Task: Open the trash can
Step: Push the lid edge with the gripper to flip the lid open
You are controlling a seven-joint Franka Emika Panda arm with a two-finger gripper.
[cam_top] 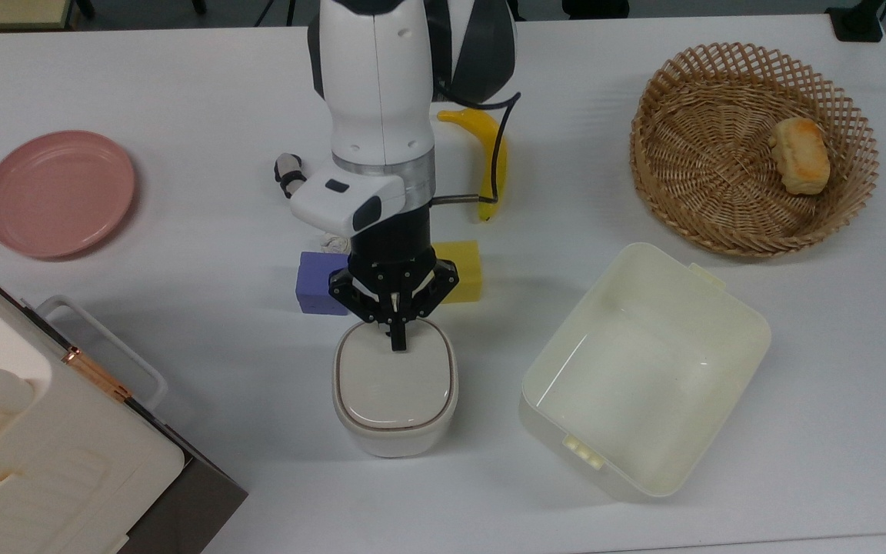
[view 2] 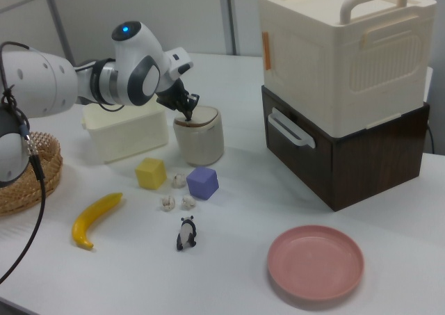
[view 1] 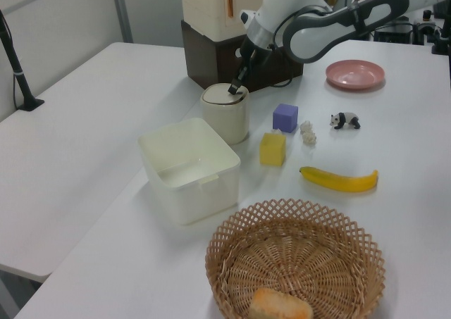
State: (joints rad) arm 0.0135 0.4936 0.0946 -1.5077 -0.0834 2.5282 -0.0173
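The trash can (cam_top: 395,431) is a small off-white bin with a beige-grey lid, standing at the table's middle. A thin dark seam runs round the lid's rim. My gripper (cam_top: 397,343) points down with its fingers pressed together, shut on nothing. Its tips sit at the lid's back edge, the edge nearest the cubes. In the left view the gripper (view 1: 235,90) meets the top of the trash can (view 1: 224,122) on its right side. In the right view the gripper (view 2: 189,112) rests on the lid of the trash can (view 2: 200,142).
A purple cube (cam_top: 316,283) and a yellow cube (cam_top: 464,269) flank my wrist behind the can. A cream lidless tub (cam_top: 720,308) stands to the top view's right. Further off are a banana (cam_top: 485,146), a panda figure (cam_top: 289,174), a basket (cam_top: 751,146), a pink plate (cam_top: 58,192) and a big white box (cam_top: 28,446).
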